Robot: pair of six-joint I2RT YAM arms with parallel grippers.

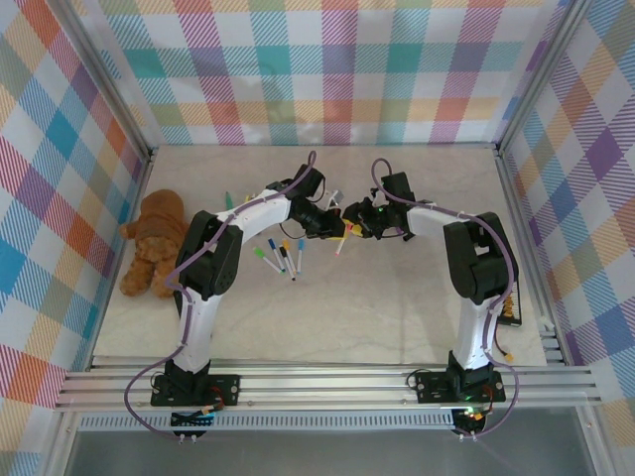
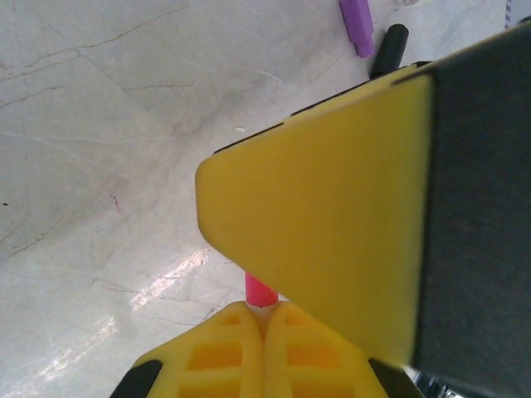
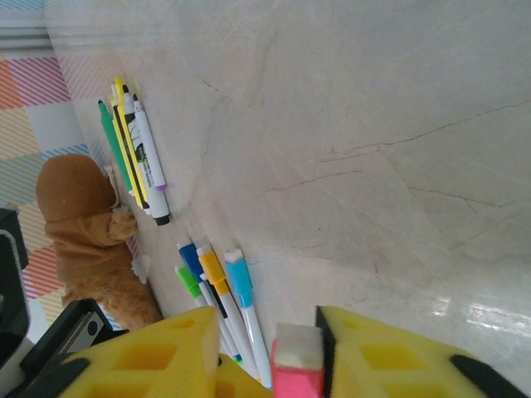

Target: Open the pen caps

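Observation:
My left gripper (image 1: 334, 220) (image 2: 264, 319) is shut on a thin white marker whose pink cap (image 2: 259, 290) (image 3: 296, 373) sticks out past its fingertips. My right gripper (image 1: 355, 220) (image 3: 261, 352) faces it above the table's middle. Its jaws stand wider than the pink cap, which rests against one finger (image 3: 390, 356); the other finger (image 3: 141, 365) is apart from it. A broad yellow pad of the right gripper (image 2: 332, 207) covers most of the cap in the left wrist view. More capped markers (image 1: 283, 256) (image 3: 211, 278) lie in blue, orange, light blue and green below the grippers.
A second bunch of pens (image 3: 137, 153), green, yellow and white, lies near the brown teddy bear (image 1: 154, 243) (image 3: 83, 232) at the left. A purple cap (image 2: 357, 25) and a black one (image 2: 388, 50) lie on the marble table (image 1: 327, 317). Plaid walls enclose the table.

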